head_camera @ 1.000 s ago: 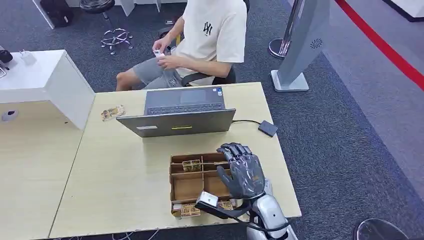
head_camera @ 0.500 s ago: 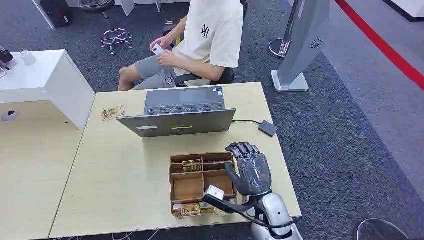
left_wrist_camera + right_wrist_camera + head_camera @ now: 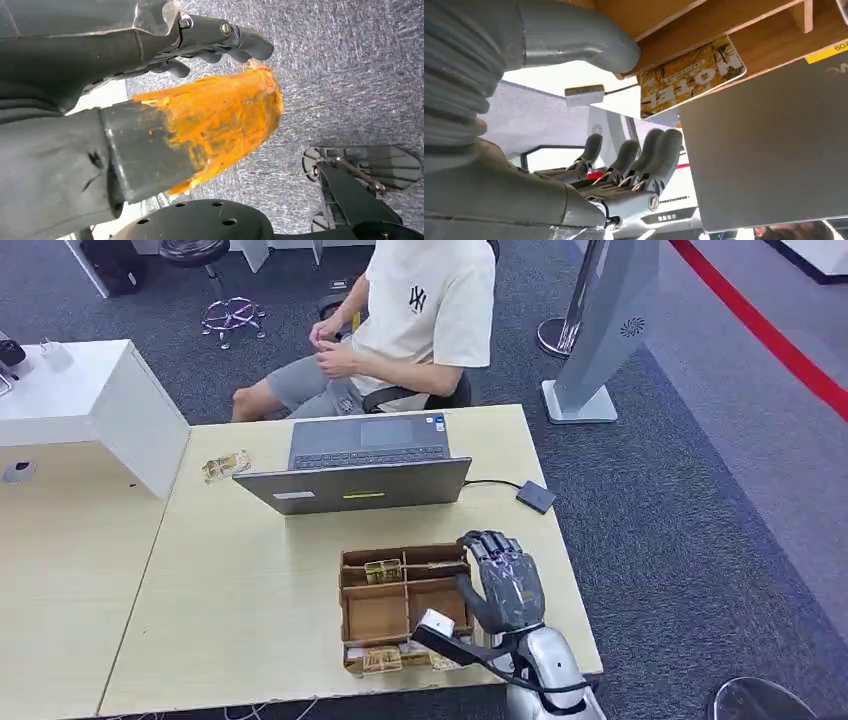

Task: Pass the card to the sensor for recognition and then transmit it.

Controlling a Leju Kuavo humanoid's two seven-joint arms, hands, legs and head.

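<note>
My right hand (image 3: pixel 503 583) hovers at the right edge of the wooden card box (image 3: pixel 349 612), fingers pointing toward the laptop and holding nothing. In the right wrist view its thumb (image 3: pixel 574 35) and fingers (image 3: pixel 644 150) are spread apart, with a yellow hotel card (image 3: pixel 691 75) standing in the box beyond them. That card (image 3: pixel 383 571) sits in a far compartment. More cards (image 3: pixel 375 660) lie at the box's near edge. The black sensor (image 3: pixel 536 496) lies on the table to the right of the laptop, on a cable. My left hand (image 3: pixel 200 100) hangs over carpet, holding nothing.
An open laptop (image 3: pixel 360 465) stands behind the box. A loose card (image 3: pixel 225 466) lies at the table's far left. A person (image 3: pixel 420 310) sits behind the table, hands low over the lap. A white desk (image 3: pixel 90 400) adjoins on the left. A grey stand (image 3: pixel 600 330) is at the far right.
My right hand has drifted rightward, from over the box's right compartments to its right edge. The seated person has shifted their hands.
</note>
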